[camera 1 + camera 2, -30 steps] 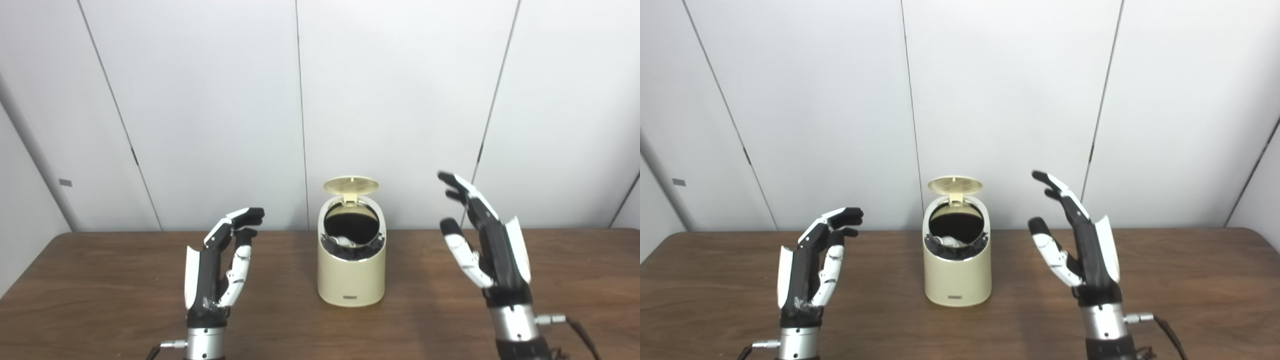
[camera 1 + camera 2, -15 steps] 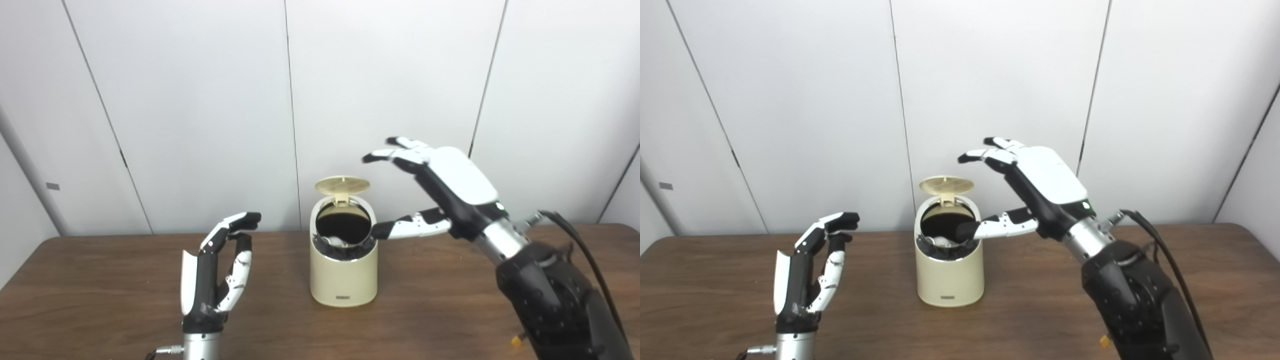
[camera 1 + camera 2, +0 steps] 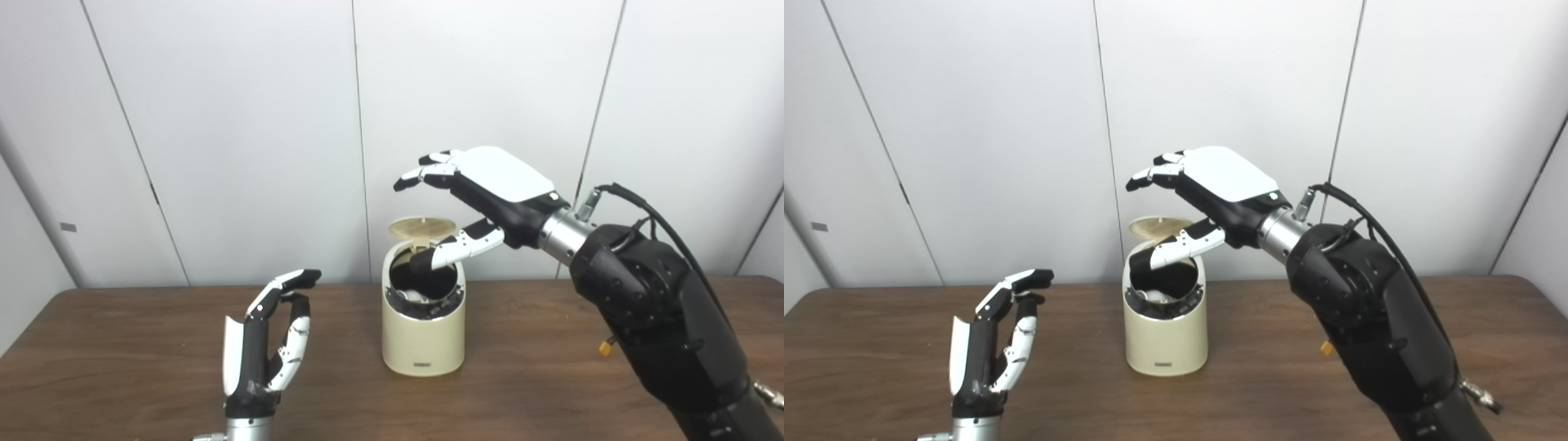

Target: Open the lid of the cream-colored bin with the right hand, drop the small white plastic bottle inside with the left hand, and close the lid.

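The cream-colored bin (image 3: 422, 334) stands at the middle of the brown table, its round lid (image 3: 421, 228) tipped up and back. A white object, seemingly the small plastic bottle (image 3: 417, 296), lies inside the dark opening. My right hand (image 3: 484, 193) hovers open above the bin, fingers spread over the raised lid and thumb pointing down in front of the opening; I cannot tell whether it touches the lid. My left hand (image 3: 266, 343) stands upright and open to the left of the bin, holding nothing.
The brown table (image 3: 122, 367) runs across the view, with white wall panels close behind the bin. My right forearm (image 3: 661, 318) and its cable cross above the table's right half.
My right hand has swung from the right of the bin leftward, and now sits over the raised lid. The left hand has hardly moved. The camera shifted slightly.
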You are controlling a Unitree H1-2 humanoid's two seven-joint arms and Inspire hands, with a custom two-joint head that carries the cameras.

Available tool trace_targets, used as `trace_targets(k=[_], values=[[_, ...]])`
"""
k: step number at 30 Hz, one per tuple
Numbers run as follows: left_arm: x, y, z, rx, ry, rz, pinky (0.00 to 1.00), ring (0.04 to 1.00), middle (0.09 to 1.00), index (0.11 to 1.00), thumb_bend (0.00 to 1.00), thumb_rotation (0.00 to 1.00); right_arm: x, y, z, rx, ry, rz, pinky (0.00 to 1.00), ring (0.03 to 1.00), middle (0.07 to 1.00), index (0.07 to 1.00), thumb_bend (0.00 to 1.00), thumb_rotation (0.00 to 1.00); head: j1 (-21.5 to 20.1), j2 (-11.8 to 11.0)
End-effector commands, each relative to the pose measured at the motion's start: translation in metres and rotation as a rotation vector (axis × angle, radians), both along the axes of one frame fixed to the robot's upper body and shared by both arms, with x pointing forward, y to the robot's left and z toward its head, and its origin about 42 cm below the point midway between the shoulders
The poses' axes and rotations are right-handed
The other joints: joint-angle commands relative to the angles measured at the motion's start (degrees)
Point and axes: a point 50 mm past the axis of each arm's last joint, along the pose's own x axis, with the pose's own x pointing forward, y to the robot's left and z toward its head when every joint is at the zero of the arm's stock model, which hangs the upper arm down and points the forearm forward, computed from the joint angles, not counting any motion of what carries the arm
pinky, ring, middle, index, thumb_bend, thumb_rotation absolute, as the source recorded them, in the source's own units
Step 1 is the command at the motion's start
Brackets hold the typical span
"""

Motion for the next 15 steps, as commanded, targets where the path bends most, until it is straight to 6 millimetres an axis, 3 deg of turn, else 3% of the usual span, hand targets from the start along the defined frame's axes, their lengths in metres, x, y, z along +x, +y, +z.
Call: trace_targets(k=[1,6,15], values=[[0.005,-0.002,0.013,-0.009,-0.058,-0.005,0.59,0.689,0.708,0.689,0.23,0.73,0.001,0.001,0.029,-0.030,-0.090,-0.012,0.93,0.921,0.832,0.818,1.00,0.92,-0.06,-0.03],[0.005,-0.003,0.014,0.016,-0.082,0.006,0.59,0.687,0.708,0.694,0.21,0.73,0.015,0.008,0.023,-0.087,-0.070,-0.040,0.96,0.925,0.831,0.818,1.00,0.89,0.10,0.03],[0.003,-0.004,0.015,0.005,-0.088,0.007,0.57,0.680,0.704,0.687,0.22,0.73,0.034,0.016,0.017,-0.131,-0.053,-0.055,0.97,0.926,0.844,0.811,1.00,0.92,0.02,0.15]])
